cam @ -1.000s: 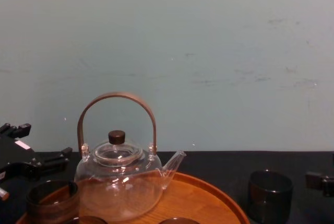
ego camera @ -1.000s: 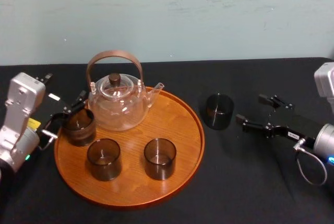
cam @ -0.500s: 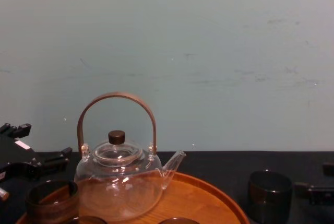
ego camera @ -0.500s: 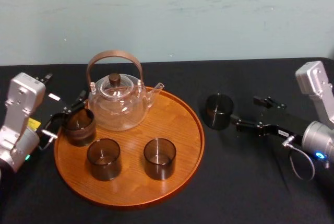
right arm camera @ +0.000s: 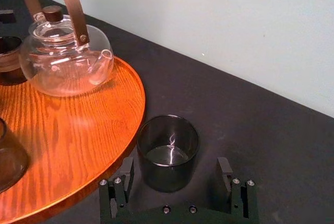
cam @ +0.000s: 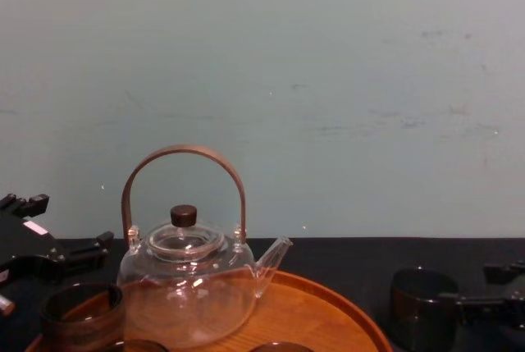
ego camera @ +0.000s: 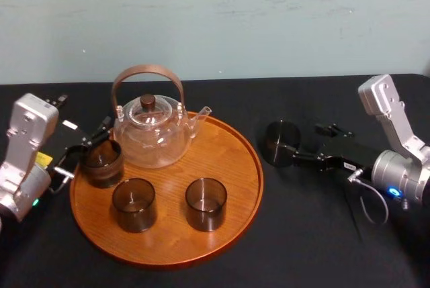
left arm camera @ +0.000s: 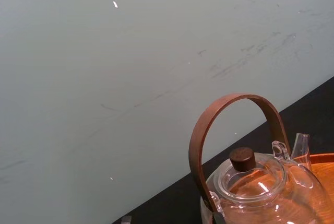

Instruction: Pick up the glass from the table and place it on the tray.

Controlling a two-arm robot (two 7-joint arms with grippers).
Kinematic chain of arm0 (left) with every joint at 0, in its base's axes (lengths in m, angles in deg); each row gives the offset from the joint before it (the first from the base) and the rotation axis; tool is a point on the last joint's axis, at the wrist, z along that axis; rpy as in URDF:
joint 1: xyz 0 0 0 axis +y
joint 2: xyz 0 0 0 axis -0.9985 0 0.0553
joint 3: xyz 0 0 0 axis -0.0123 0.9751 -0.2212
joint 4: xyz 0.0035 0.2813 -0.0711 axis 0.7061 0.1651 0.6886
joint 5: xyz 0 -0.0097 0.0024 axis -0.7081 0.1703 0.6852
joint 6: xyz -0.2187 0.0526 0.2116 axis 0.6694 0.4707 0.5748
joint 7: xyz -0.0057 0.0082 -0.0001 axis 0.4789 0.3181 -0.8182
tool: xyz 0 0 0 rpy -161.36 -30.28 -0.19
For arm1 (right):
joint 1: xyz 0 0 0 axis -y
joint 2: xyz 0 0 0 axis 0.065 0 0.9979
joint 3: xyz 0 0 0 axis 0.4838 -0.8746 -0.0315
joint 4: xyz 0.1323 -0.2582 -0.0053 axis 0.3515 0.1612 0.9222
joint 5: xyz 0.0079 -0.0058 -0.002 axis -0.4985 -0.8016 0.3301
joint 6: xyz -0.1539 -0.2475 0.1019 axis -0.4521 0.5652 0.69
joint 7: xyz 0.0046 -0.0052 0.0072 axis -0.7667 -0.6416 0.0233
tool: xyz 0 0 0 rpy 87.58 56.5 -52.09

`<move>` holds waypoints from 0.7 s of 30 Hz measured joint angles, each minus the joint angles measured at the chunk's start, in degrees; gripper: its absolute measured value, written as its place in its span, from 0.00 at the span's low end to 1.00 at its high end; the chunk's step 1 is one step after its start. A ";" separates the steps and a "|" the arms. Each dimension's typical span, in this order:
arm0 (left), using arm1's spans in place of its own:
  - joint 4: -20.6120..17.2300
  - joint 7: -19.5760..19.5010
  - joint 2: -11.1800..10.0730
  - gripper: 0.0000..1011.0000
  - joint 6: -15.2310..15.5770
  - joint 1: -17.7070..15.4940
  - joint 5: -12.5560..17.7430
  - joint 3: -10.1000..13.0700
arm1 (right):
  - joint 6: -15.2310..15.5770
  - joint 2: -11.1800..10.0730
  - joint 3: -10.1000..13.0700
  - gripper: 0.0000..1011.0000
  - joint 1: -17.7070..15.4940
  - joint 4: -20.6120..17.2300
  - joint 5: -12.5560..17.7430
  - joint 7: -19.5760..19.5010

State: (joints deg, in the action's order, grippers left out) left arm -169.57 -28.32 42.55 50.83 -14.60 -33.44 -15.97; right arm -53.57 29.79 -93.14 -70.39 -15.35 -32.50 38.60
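The glass, a short dark tumbler, is standing upright on the black tabletop, just beside the right edge of the tray but apart from its rim and not on it. The right hand is reaching in low from the robot's right side, its fingers spread wide. In the right wrist view the two fingers are lying to either side of the glass, with the tips level with the near part of its base and a dark gap showing on each side, so the right hand is not gripping anything. In the chest view the glass is sitting at the lower right with one black finger running in beside it. On the tray, the clear teapot with its curved brown handle is standing toward the back left, and three other glasses are standing upright in front of it, one at the left rim and two nearer the front. The left hand is hanging at the tray's left edge with its fingers apart, just beside the leftmost of those glasses; whether it is touching that glass cannot be told.
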 joint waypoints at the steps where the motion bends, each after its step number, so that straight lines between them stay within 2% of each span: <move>1: 0.00 0.00 0.00 0.99 0.00 0.00 0.00 0.00 | 0.18 0.40 -0.08 0.99 0.38 0.54 -0.17 0.00; 6: 0.00 0.00 0.00 0.99 0.00 0.00 0.00 0.00 | 0.53 1.55 -0.48 0.99 1.50 2.06 -0.96 0.06; 7: 0.00 0.00 0.00 0.99 0.00 0.00 0.00 0.00 | 1.05 2.90 -1.25 0.99 2.99 4.06 -2.02 0.86; 21: 0.00 0.00 0.00 0.99 0.00 0.00 0.00 0.00 | 1.17 5.29 -2.29 0.99 6.24 8.21 -3.75 1.66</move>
State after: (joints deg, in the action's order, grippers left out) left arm -169.57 -28.32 42.55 50.83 -14.60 -33.44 -15.97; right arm -52.41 35.09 -95.43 -64.16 -7.15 -36.25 40.26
